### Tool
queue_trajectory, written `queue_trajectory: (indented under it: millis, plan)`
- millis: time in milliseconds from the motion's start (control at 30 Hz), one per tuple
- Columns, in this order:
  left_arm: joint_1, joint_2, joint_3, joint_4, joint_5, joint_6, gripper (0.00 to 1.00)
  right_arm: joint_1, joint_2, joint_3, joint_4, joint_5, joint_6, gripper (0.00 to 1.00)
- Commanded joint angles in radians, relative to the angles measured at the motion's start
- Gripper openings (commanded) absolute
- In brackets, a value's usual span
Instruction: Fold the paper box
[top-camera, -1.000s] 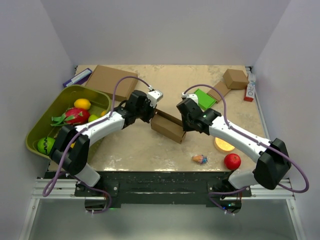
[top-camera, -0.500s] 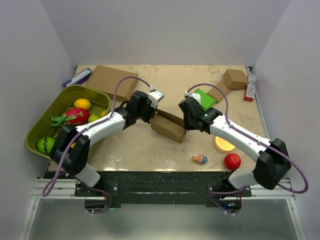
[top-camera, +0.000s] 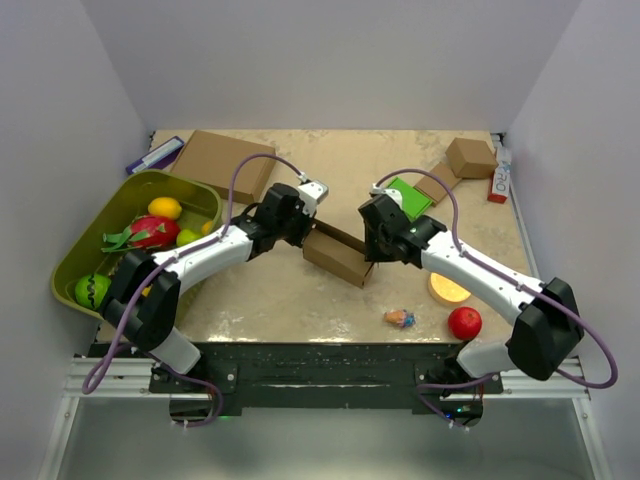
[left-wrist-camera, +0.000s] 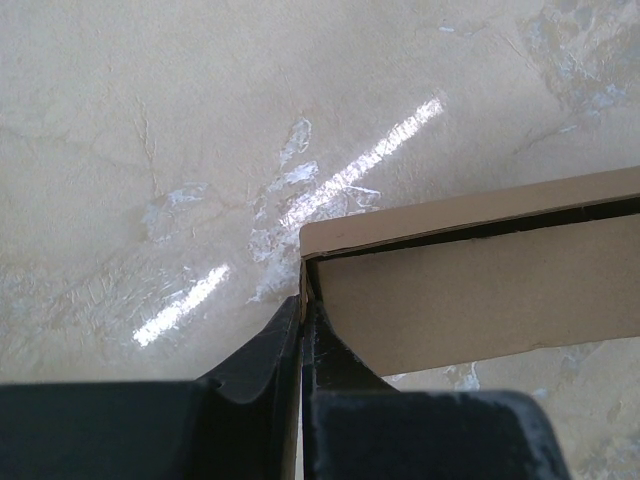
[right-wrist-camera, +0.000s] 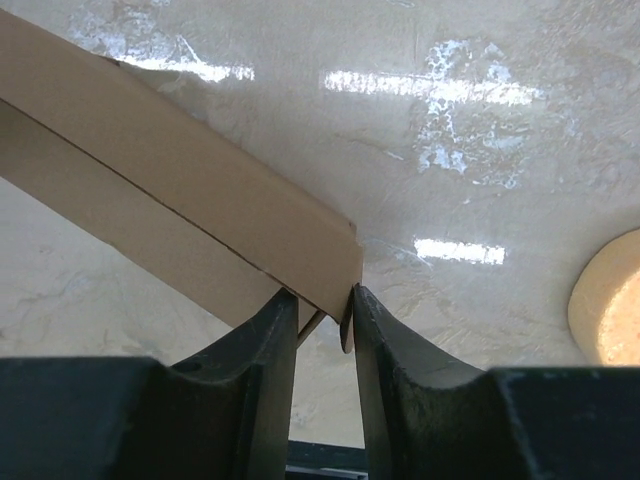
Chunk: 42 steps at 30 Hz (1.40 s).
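Only small shifts. Slight drift of the left gripper (left-wrist-camera: 303, 300) rightward and away from the bases, with the left arm (top-camera: 200, 255) stretched a touch farther along the same line. No real creep of the right gripper (right-wrist-camera: 324, 300), wrist turned a shade. Hardly any slide of the box (top-camera: 338, 258): at most a hair rightward, its left end dragged along with the left gripper.

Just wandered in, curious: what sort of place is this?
Probably a robot test lab: two arms fixed at a table inside white walls, with fruit in a bin and cardboard boxes.
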Motion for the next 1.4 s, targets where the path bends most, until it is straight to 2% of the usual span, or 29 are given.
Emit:
queue_trajectory:
  millis: [0,433,533,700,867,1367]
  plan:
    - [-0.015,-0.013,-0.001,-0.071,0.005,-0.026,0.05,0.001,-0.058,-0.023,-0.008,-0.016,0.039,0.33]
    - [-0.013,-0.020,0.001,-0.074,0.005,-0.026,0.05,0.002,-0.071,-0.068,-0.016,-0.014,0.060,0.31]
    - [-0.015,-0.022,0.001,-0.074,0.005,-0.026,0.05,0.001,-0.074,-0.075,-0.010,-0.013,0.063,0.27]
    - [-0.018,-0.025,0.001,-0.074,0.007,-0.026,0.05,0.002,-0.094,-0.075,0.013,-0.045,0.074,0.11]
    - [-0.026,-0.026,-0.002,-0.074,0.000,-0.028,0.05,0.001,-0.092,-0.072,0.031,-0.099,0.097,0.02]
    - [-0.086,-0.020,-0.008,-0.088,-0.085,-0.017,0.05,-0.001,-0.060,-0.048,0.051,-0.135,0.163,0.00]
